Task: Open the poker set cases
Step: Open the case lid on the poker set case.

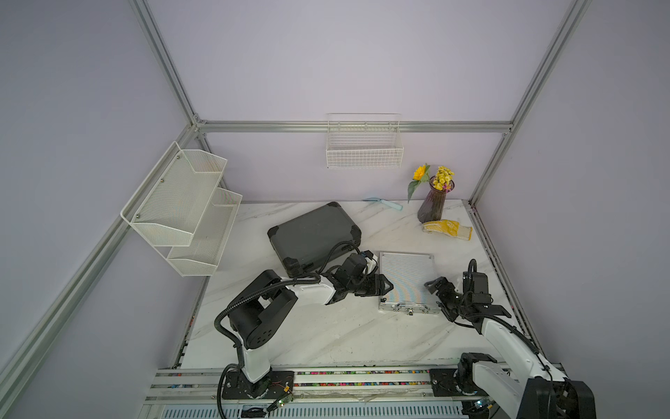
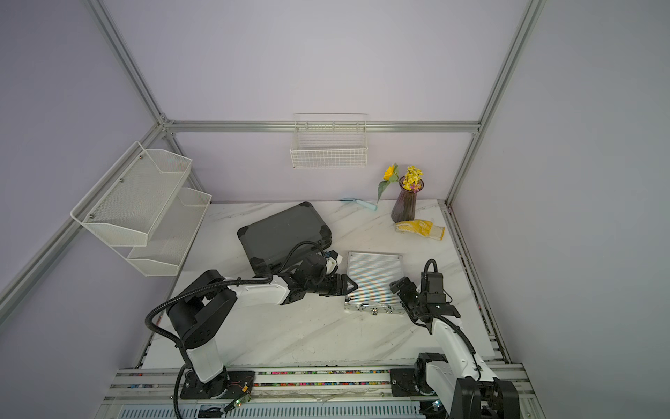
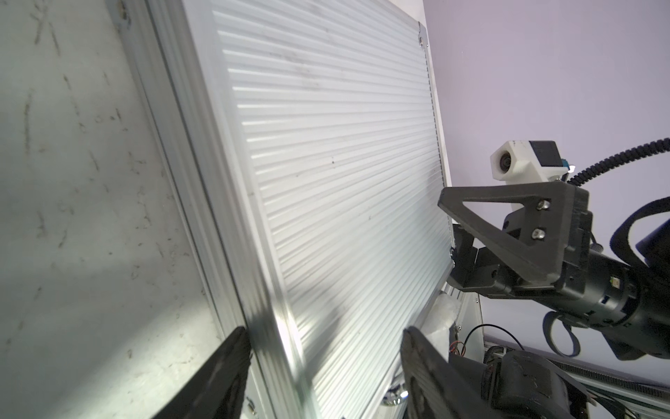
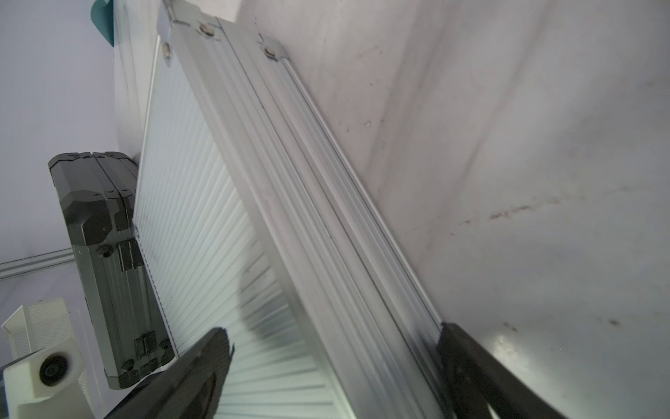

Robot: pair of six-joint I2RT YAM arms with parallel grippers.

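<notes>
Two poker set cases lie shut on the marble table in both top views. The larger dark grey case [image 1: 311,235] [image 2: 282,232] with black corner caps sits at the back, also visible in the right wrist view [image 4: 105,254]. The ribbed silver case [image 1: 408,283] [image 2: 373,279] lies nearer, latches facing the front. My left gripper [image 1: 386,286] [image 3: 324,332] is open and straddles the silver case's [image 3: 326,163] left rim, one finger beside its wall, the other over the lid. My right gripper [image 1: 435,288] [image 4: 333,330] is open wide, straddling the silver case's [image 4: 203,217] right rim.
A purple vase of yellow flowers [image 1: 431,203], a yellow glove [image 1: 447,229] and a light blue tool [image 1: 382,204] lie at the back right. A white wire basket [image 1: 364,152] hangs on the back wall. A white mesh shelf [image 1: 188,206] projects from the left wall.
</notes>
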